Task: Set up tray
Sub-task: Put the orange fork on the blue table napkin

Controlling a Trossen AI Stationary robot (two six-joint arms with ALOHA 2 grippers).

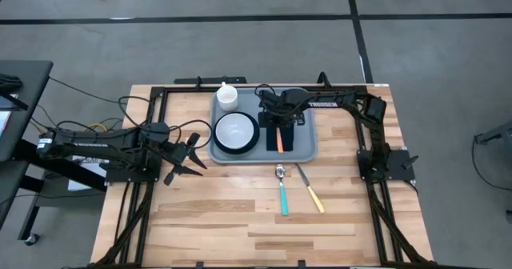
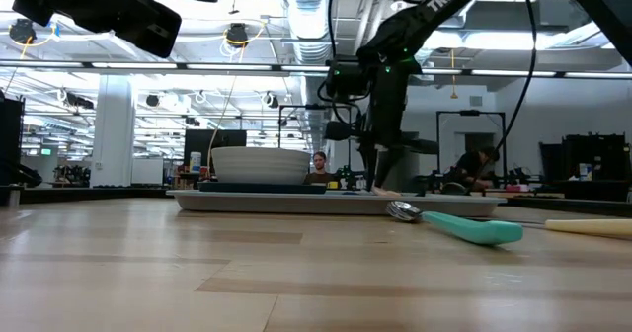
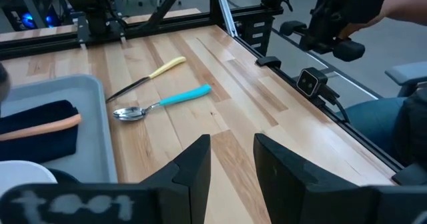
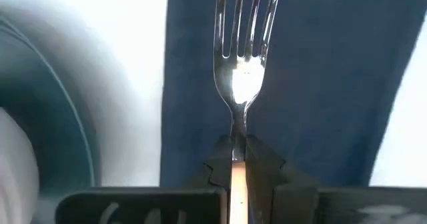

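The light blue-grey tray [image 1: 309,144] lies at the table's far middle. On it are a dark napkin [image 1: 289,139], a white bowl [image 1: 234,130] on a dark plate, and a white cup [image 1: 227,97]. My right gripper [image 1: 274,117] stands over the napkin's far end, pointing steeply down and shut on an orange-handled fork [image 4: 241,71]. The fork's tines point toward the table's far edge over the napkin [image 4: 320,84]. My left gripper [image 1: 190,157] waits open, left of the tray and above the table, with nothing between its fingers [image 3: 200,157]. My right gripper pinches the fork between its two fingers at the metal neck [image 4: 235,127], where it meets the orange handle. The fingers come from above, pointing down. The fork lies along the napkin, with its handle [image 1: 280,139] toward the table's near edge. Whether it rests on the cloth, I cannot tell.
A teal-handled spoon [image 1: 282,190] and a yellow-handled knife [image 1: 310,189] lie on the bare wood just in front of the tray. The black frame rails run along the table's left, right and far sides.
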